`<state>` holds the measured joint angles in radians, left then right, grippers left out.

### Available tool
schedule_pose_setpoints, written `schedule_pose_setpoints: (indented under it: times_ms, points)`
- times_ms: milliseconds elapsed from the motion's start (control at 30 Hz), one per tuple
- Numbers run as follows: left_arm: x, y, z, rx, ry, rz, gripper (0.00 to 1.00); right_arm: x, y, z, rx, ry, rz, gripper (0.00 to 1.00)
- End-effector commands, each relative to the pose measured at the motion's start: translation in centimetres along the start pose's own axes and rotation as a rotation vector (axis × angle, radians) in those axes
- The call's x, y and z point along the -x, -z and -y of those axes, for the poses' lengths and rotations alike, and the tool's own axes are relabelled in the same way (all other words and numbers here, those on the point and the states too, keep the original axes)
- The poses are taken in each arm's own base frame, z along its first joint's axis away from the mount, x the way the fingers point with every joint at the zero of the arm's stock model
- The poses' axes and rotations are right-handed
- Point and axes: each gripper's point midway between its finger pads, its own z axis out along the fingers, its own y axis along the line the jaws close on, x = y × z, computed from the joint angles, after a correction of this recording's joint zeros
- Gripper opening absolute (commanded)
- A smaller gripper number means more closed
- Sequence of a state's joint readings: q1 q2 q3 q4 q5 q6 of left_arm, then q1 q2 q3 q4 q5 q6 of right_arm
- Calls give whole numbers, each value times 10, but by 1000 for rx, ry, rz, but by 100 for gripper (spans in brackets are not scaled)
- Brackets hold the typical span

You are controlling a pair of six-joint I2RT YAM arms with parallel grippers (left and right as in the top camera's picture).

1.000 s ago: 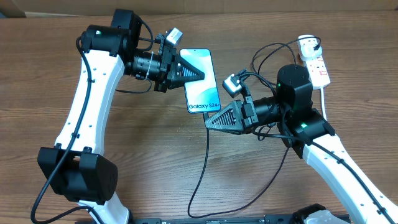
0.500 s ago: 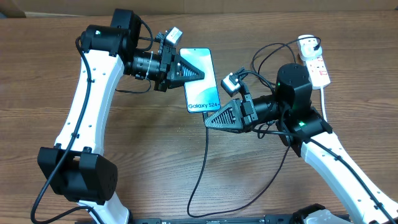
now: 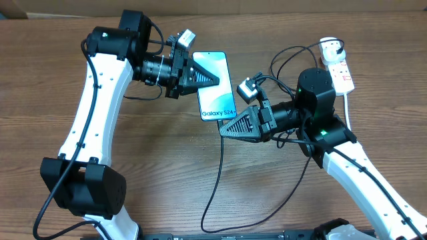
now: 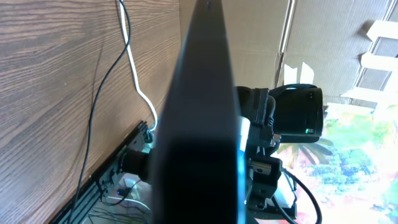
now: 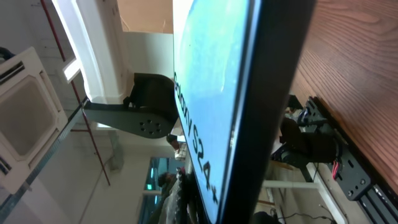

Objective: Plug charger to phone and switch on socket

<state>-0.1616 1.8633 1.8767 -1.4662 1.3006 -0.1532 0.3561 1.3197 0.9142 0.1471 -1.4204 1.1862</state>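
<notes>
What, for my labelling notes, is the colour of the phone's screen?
Light blue and white, with "Galaxy S24" lettering. The phone shows best in the overhead view.

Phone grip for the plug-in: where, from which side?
Pinch the phone across its thin slab at the long left edge, mid-length, coming in from the left. That keeps the Galaxy S24 end free, where the charger comes up.

ref: phone, over the table, mid-rear; contact with the table can't be told. left gripper comes in from the phone's left, tip over its mid left edge. right gripper just before the phone's near end. charger runs from that end toward the table front. socket well right of the phone, slightly behind.
</notes>
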Motion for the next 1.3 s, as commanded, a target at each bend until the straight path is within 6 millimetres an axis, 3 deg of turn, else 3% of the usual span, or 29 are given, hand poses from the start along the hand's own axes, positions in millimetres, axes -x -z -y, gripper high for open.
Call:
schedule_pose_setpoints:
  times_ms: [0,300,400,667,867,1000,1067,1200,1267]
  points:
    - [-9,-9,5,3,-54,-33,4,32,6,4,-42,27,157,4]
    - [-9,-9,5,3,-58,-30,4,32,6,4,-42,31,155,6]
    - [-8,-8,5,3,-65,-27,4,32,6,4,-42,31,155,23]
    - [9,4,-1,31,-59,35,4,28,5,2,-34,31,129,44]
    - [24,18,-7,48,-69,93,4,30,6,6,-45,40,144,79]
    - [29,21,-6,47,-73,109,4,37,10,34,-131,-17,220,84]
    - [31,22,-9,61,-81,117,4,42,16,59,-230,-56,290,84]
    - [38,26,-32,200,-67,155,4,47,40,114,-490,-119,430,84]
    - [41,30,-44,270,-62,173,4,44,50,132,-585,-142,459,84]
